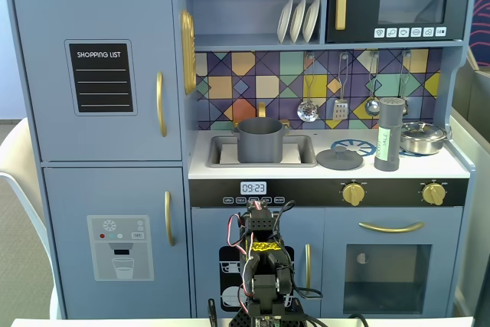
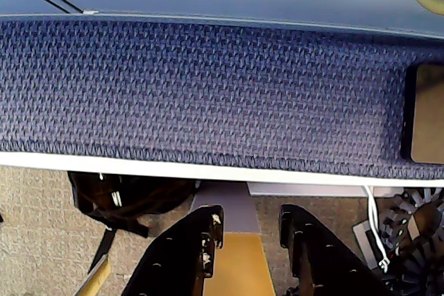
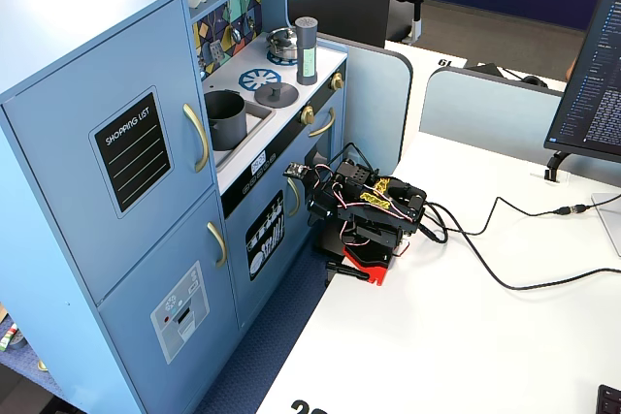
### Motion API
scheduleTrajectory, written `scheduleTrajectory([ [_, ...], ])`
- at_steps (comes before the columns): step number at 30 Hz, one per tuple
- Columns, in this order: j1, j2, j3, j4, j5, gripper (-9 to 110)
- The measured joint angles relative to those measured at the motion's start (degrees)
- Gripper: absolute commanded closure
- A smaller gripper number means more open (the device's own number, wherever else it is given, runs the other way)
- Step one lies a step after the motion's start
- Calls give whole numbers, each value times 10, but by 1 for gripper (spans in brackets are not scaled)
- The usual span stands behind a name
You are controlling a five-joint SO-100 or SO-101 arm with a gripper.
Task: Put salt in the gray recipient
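Note:
The salt (image 1: 389, 135) (image 3: 307, 50), a tall dark-gray shaker with a pale green label, stands upright on the right of the toy kitchen counter. The gray recipient (image 1: 260, 141) (image 3: 225, 118), a matte gray pot, sits in the sink recess to its left in a fixed view. My arm (image 1: 260, 266) (image 3: 371, 212) is folded low on the white table in front of the kitchen, well below the counter. In the wrist view my gripper (image 2: 251, 218) points down over the table edge. It is open by a narrow gap with nothing between its black fingers (image 2: 201, 240).
A flat gray lid (image 1: 339, 159) lies between pot and shaker. A shiny silver pot (image 1: 423, 138) stands behind the shaker, and ladles (image 1: 307, 109) hang on the back wall. Cables (image 3: 505, 259) trail across the white table. A blue fabric strip (image 2: 208, 88) crosses the wrist view.

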Motion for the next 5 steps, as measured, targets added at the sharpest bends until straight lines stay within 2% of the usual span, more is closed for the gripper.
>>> scheduleTrajectory([
  [5,0,0,0,0,0,100],
])
